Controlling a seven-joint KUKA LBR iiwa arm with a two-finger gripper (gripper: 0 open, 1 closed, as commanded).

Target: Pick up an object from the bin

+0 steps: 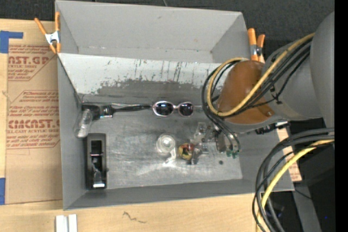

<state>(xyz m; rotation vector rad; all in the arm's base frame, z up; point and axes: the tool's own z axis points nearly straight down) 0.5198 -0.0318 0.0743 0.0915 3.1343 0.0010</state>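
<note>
My gripper (208, 140) is low over the bin floor at the right side, under the arm's orange cover. Just to its left and slightly nearer the front lies a small multicoloured thing (187, 152) with red, yellow and dark parts, close to the gripper's tip; whether they touch I cannot tell. A clear, round plastic piece (166, 144) lies left of that. A pair of sunglasses (173, 109) with dark mirrored lenses rests behind them, near the back wall.
A long metal tool (103, 112) with a black handle lies along the back left of the floor. A black tape dispenser (96, 161) stands against the left wall. The arm and its cables hang over the right rim.
</note>
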